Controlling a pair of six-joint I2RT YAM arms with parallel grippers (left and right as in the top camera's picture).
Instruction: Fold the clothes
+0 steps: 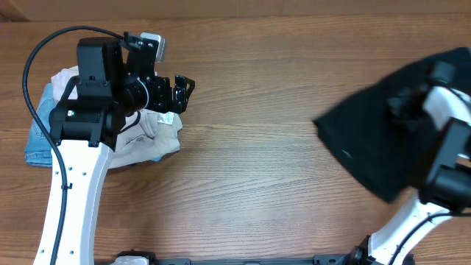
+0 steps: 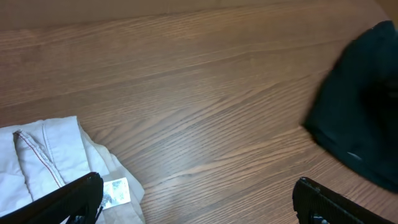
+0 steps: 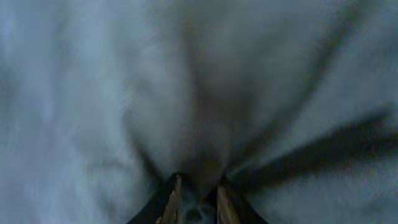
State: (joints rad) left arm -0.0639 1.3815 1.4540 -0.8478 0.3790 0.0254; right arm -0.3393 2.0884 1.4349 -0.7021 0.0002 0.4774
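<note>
Dark garment (image 1: 368, 147): unfolded, pinched by right tool (image 3: 198, 186). Pale-and-denim pile (image 1: 151, 136): heaped at surface (image 1: 250, 184) left. Left tool (image 1: 184, 93): spread, empty. Folding judged barely begun.

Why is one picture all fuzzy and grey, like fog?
Right wrist view: the camera sits very close to the black garment pinched in the right gripper, so it is out of focus and washed out grey. Overhead view: that garment's edges and the moving right arm look smeared, the rest is sharp. Left wrist view: the grain of the wooden table is crisp, evenly lit.
</note>
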